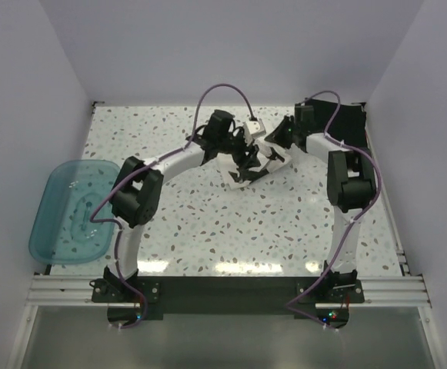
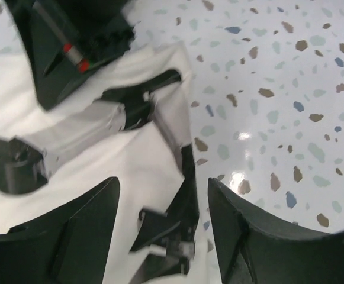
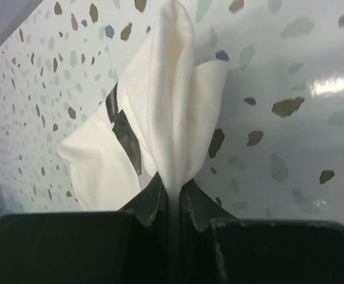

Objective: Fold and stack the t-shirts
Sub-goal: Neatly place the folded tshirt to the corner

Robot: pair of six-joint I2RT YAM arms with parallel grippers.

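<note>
Right hand (image 3: 173, 190) clenched on a raised fold of the crumpled white cloth t-shirt w/ black print (image 3: 160, 100), mid-rear of speckled worktop (image 1: 208, 223); left hand (image 2: 163, 183) released, jaws apart just above shirt's opposite side, so shirt lies betw. both

You had the overhead camera looking down from behind; both wrist cameras sat close over the worktop (image 1: 208, 231), all three sharing the white t-shirt (image 3: 166, 89).
</note>
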